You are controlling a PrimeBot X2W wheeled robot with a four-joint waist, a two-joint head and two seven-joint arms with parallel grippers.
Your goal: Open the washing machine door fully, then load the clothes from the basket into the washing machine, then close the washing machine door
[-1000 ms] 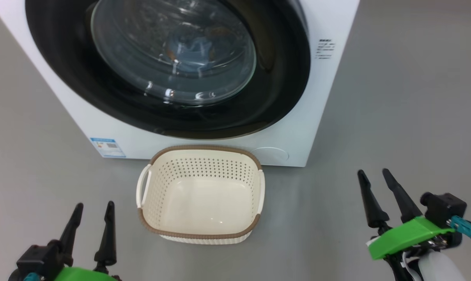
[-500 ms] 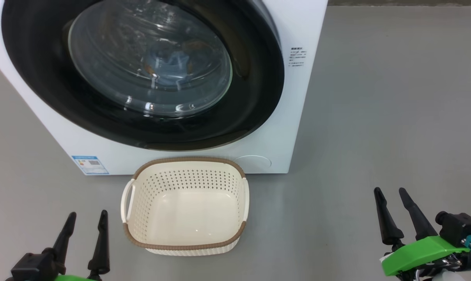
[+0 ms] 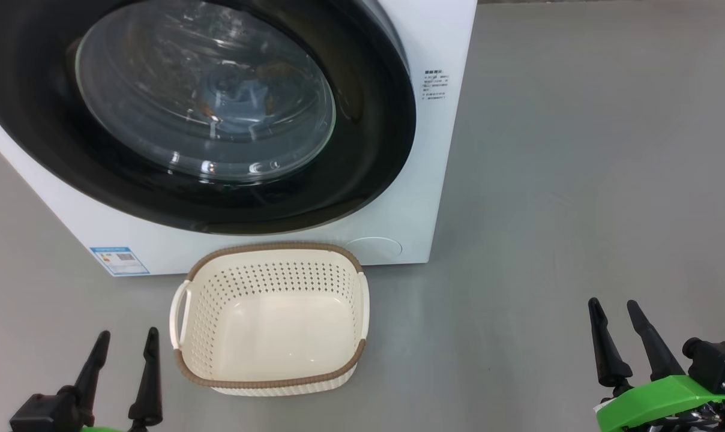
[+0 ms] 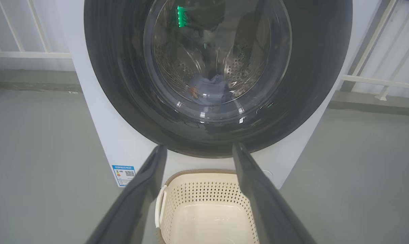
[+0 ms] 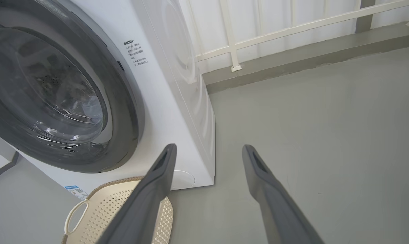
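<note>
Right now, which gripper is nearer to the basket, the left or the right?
Left. The left gripper sits just left of the basket, jaws open, not touching it. The right gripper is far off to its right, across a stretch of grey floor.

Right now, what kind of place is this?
Likely a laundry corner, maybe a balcony: a white front-loading washing machine on a grey floor, an empty basket before it, a white railing behind.
</note>
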